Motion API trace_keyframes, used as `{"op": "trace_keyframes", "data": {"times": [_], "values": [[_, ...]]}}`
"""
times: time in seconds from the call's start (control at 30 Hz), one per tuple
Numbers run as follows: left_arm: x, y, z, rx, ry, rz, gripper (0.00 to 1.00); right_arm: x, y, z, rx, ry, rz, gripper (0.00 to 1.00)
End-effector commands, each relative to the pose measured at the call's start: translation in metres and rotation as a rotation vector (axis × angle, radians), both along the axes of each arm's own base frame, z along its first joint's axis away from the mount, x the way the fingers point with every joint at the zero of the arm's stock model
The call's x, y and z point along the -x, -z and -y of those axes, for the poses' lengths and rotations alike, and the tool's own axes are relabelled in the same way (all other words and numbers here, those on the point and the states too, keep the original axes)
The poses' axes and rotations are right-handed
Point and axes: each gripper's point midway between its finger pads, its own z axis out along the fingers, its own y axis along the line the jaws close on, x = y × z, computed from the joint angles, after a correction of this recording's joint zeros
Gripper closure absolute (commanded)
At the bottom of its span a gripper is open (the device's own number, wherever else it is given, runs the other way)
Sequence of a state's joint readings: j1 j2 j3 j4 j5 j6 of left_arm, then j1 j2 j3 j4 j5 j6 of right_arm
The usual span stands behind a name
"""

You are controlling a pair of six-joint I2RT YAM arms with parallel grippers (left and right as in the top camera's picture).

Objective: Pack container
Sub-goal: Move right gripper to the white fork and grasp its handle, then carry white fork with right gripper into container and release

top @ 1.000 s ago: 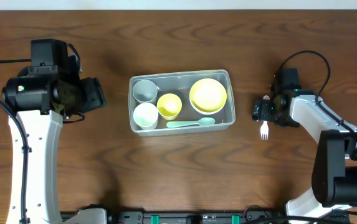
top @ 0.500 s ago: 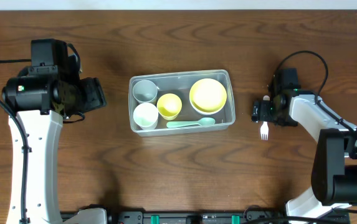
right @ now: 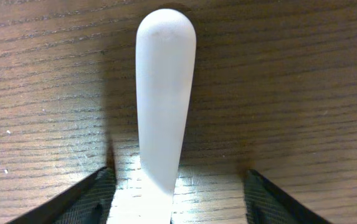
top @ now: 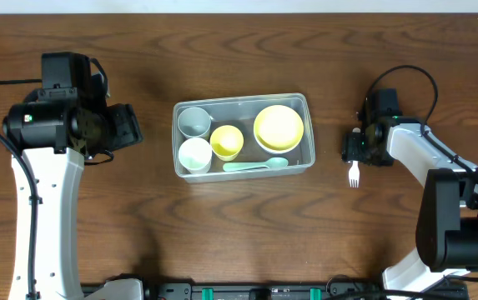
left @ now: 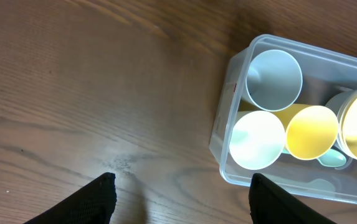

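Observation:
The clear container (top: 242,98) sits mid-table and holds a grey-blue cup (top: 193,121), a white cup (top: 194,154), a yellow cup (top: 227,142), a yellow bowl (top: 279,127) and a mint spoon (top: 255,165). A white fork (top: 354,173) lies on the table to its right. My right gripper (top: 355,148) is low over the fork's handle (right: 163,93); its jaws straddle the handle, open, with a gap on the right side. My left gripper (left: 181,186) hangs open above bare wood, left of the container (left: 223,118).
The left arm's body (top: 55,125) stands at the left side of the table. Black cables (top: 405,79) loop behind the right arm. The wooden table (top: 239,225) runs bare in front of the container.
The right gripper's jaws have narrowed around the fork's handle and the gripper has shifted slightly. The fork, the container and the left arm have not moved.

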State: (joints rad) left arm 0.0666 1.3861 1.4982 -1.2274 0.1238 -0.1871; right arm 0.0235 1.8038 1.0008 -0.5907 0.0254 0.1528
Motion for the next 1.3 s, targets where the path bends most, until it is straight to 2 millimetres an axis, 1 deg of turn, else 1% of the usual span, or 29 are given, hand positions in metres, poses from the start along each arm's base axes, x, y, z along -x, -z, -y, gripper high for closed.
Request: {"op": "trace_keyframes", "data": {"times": [0.0, 0.07, 0.13, 0.2, 0.27, 0.5, 0.83, 0.97, 1.0, 1.1, 1.17, 1.2, 1.23, 1.27], "values": [[0.002, 0.002, -0.004, -0.012, -0.015, -0.01, 0.31, 0.026, 0.028, -0.001, -0.012, 0.0, -0.116, 0.41], [0.002, 0.002, -0.004, -0.012, -0.015, -0.01, 0.31, 0.027, 0.028, -0.001, -0.012, 0.0, -0.119, 0.46], [0.002, 0.002, -0.004, -0.012, -0.015, -0.01, 0.31, 0.028, 0.028, -0.001, -0.012, 0.0, -0.122, 0.56], [0.002, 0.002, -0.004, -0.012, -0.015, -0.01, 0.31, 0.028, 0.028, -0.001, -0.012, 0.0, -0.123, 0.62], [0.002, 0.002, -0.004, -0.012, -0.015, -0.009, 0.31, 0.029, 0.029, -0.001, -0.012, 0.0, -0.126, 0.65], [0.002, 0.002, -0.004, -0.012, -0.015, -0.01, 0.31, 0.029, 0.029, -0.001, -0.012, 0.0, -0.127, 0.84], [0.002, 0.002, -0.004, -0.012, -0.015, -0.01, 0.31, 0.029, 0.029, -0.001, -0.012, 0.0, -0.126, 0.96], [0.002, 0.002, -0.004, -0.012, -0.015, -0.01, 0.31, 0.028, 0.028, -0.001, -0.012, 0.0, -0.124, 0.97], [0.002, 0.002, -0.004, -0.012, -0.015, -0.01, 0.31, 0.028, 0.028, -0.001, -0.012, 0.0, -0.123, 0.99], [0.002, 0.002, -0.004, -0.011, -0.015, -0.011, 0.31, 0.026, 0.028, -0.001, -0.012, 0.0, -0.116, 0.99], [0.002, 0.002, -0.004, -0.011, -0.015, -0.013, 0.31, 0.023, 0.023, -0.001, -0.014, 0.008, -0.1, 0.99], [0.003, 0.002, -0.004, -0.011, -0.015, -0.013, 0.31, 0.02, 0.018, -0.001, -0.014, 0.007, -0.086, 0.99], [0.002, 0.002, -0.004, -0.011, -0.015, -0.013, 0.31, 0.016, 0.011, -0.001, -0.014, 0.007, -0.068, 0.98], [0.002, 0.002, -0.004, -0.011, -0.015, -0.013, 0.31, 0.009, -0.001, -0.001, -0.015, 0.007, -0.034, 0.97]]}}
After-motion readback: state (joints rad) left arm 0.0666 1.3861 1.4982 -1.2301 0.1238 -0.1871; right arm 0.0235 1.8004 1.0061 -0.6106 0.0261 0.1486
